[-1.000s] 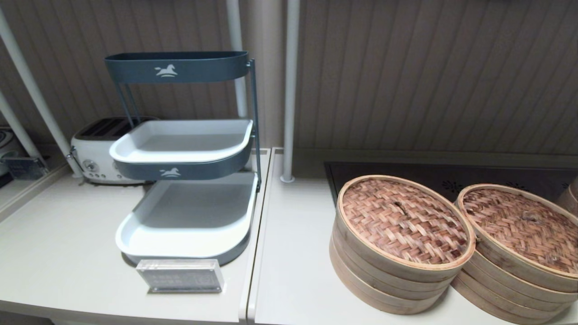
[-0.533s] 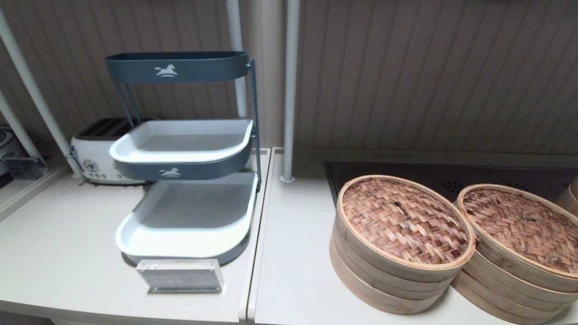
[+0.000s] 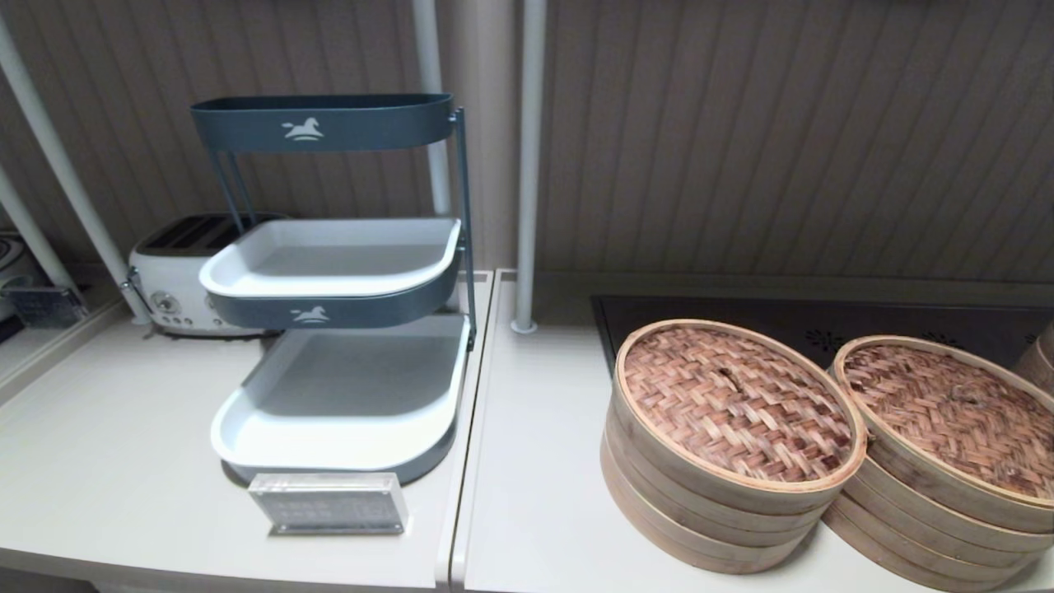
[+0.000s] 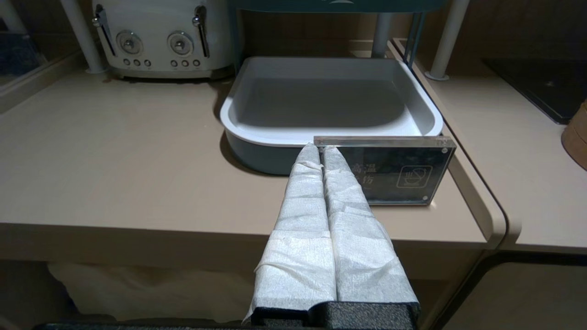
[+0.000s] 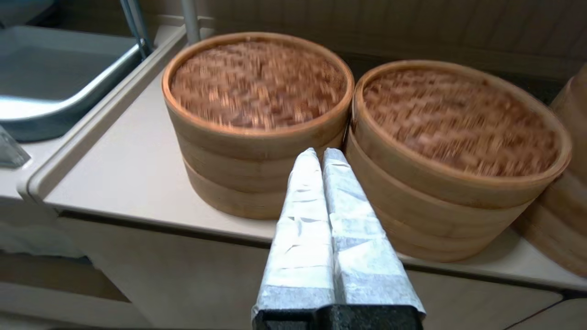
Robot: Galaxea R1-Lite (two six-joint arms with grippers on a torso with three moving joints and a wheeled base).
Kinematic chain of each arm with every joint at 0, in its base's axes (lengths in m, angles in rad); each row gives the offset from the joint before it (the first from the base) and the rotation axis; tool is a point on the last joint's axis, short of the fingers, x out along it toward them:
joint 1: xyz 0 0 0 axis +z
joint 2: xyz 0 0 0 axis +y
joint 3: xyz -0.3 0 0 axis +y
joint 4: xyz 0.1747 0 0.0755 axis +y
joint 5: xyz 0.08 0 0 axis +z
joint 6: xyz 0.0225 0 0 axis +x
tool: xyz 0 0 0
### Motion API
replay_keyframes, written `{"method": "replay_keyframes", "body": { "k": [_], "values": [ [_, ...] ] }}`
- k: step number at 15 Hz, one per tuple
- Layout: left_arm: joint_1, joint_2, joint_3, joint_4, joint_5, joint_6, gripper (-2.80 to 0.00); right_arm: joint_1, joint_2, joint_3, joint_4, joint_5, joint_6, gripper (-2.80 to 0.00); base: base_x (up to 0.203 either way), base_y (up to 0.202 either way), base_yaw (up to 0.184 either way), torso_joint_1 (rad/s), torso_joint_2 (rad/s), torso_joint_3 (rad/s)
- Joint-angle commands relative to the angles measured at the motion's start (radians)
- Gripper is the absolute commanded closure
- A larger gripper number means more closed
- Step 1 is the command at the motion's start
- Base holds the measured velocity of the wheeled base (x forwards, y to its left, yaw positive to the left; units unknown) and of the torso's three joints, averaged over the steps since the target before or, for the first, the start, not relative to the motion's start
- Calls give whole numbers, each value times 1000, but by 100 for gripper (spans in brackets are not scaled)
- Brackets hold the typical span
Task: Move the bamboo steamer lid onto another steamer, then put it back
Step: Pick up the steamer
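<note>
The bamboo steamer lid (image 3: 737, 403), reddish-brown weave with a pale rim and a small dark slit at its centre, sits on the left steamer stack (image 3: 700, 519) on the counter. Touching it on the right is another steamer (image 3: 922, 502), capped by its own darker woven lid (image 3: 947, 416). Neither gripper shows in the head view. In the right wrist view the right gripper (image 5: 321, 153) is shut and empty, off the counter's front edge, facing the gap between the lid (image 5: 257, 80) and the other steamer (image 5: 458, 114). The left gripper (image 4: 321, 149) is shut and empty, parked by the counter's front.
A three-tier grey and white tray rack (image 3: 338, 272) stands on the left, a toaster (image 3: 169, 272) behind it and an acrylic sign (image 3: 329, 502) before it. A black cooktop (image 3: 823, 325) lies behind the steamers. A third bamboo stack (image 3: 1039, 358) peeks in at far right.
</note>
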Motion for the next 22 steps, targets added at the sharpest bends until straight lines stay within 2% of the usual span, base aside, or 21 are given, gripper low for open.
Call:
{"method": "replay_keyframes", "body": {
  "k": [1,4,6,8,10,12,20,21,22],
  "values": [
    [0,-3,28,0,-1,1,0,5,216,-140,13,6,1,0,0,0,0,0,0,0],
    [0,-2,28,0,0,1,0,25,528,-501,147,16,2,0,0,0,0,0,0,0],
    [0,-2,28,0,0,0,0,54,728,-757,323,47,4,0,0,0,0,0,0,0],
    [0,-2,28,0,0,0,0,78,908,-930,514,117,9,0,0,0,0,0,0,0],
    [0,-2,28,0,0,0,0,89,1047,-1010,614,166,5,0,0,0,0,0,0,0],
    [0,-3,28,0,-1,1,0,90,1171,-1044,648,186,-8,0,0,0,0,0,0,0],
    [0,-2,27,0,-1,1,0,89,1495,-1133,630,181,-33,0,0,0,0,0,0,0],
    [0,-2,28,0,0,0,0,88,1533,-1161,625,165,-31,-62,0,0,0,0,0,0],
    [0,-3,28,0,-1,1,0,93,1562,-1188,622,132,-30,-280,0,0,0,0,0,0]
  ]
}}
